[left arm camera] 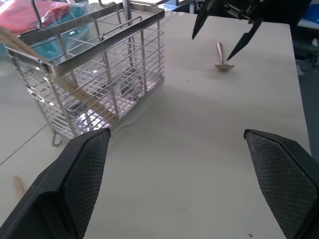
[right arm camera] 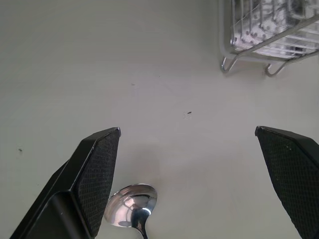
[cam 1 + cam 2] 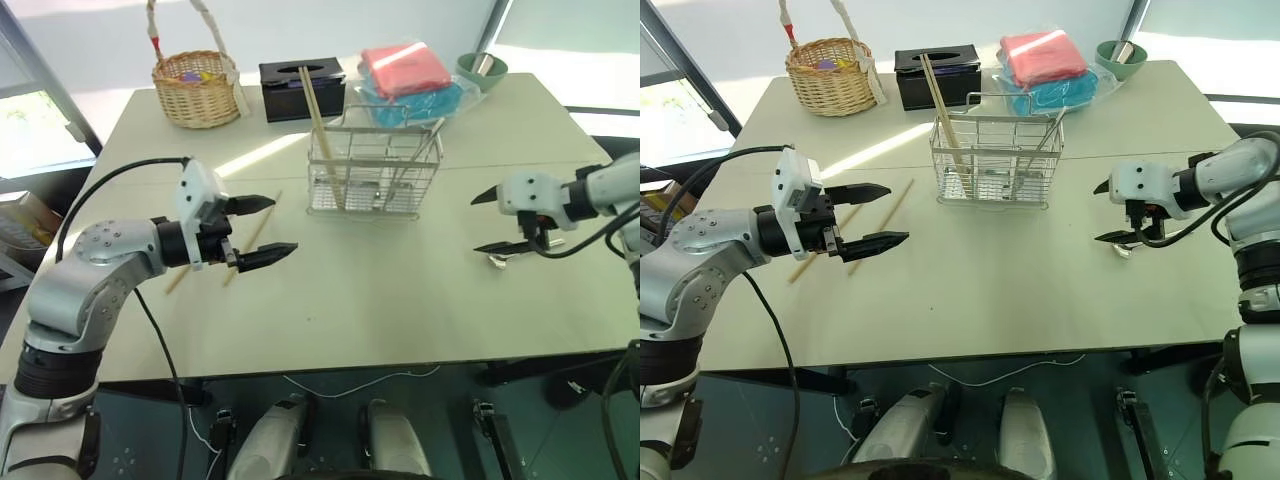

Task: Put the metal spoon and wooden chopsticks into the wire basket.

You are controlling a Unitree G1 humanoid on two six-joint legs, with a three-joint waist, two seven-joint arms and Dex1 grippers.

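1. Metal spoon [image 2: 130,205]: lies flat on the counter [image 3: 380,300], on the robot's right side, well apart from the wire basket; its round bowl faces up, directly beneath the right gripper.
2. Wooden chopsticks: two sticks stand tilted close together inside the wire basket, their tops leaning toward the far edge; one stick [image 3: 880,226] lies loose on the counter on the left, behind the left gripper. A further pale stick end [image 3: 800,270] shows lower left of it, partly hidden by the arm.
3. Wire basket [image 3: 375,170]: upright near the counter's middle, between the two arms, see-through grid sides, small feet on the surface.
4. Right gripper [image 3: 505,220]: fingers spread wide, empty, hovering over the spoon, pointing down and toward the basket.
5. Left gripper [image 3: 270,228]: fingers spread wide, empty, held roughly level above the counter, aimed toward the basket.
6. Far edge of the counter: round wicker basket [image 3: 196,88] with tall handle, black tissue box [image 3: 301,88], bagged pink and blue cloths [image 3: 410,80], green bowl [image 3: 482,68].
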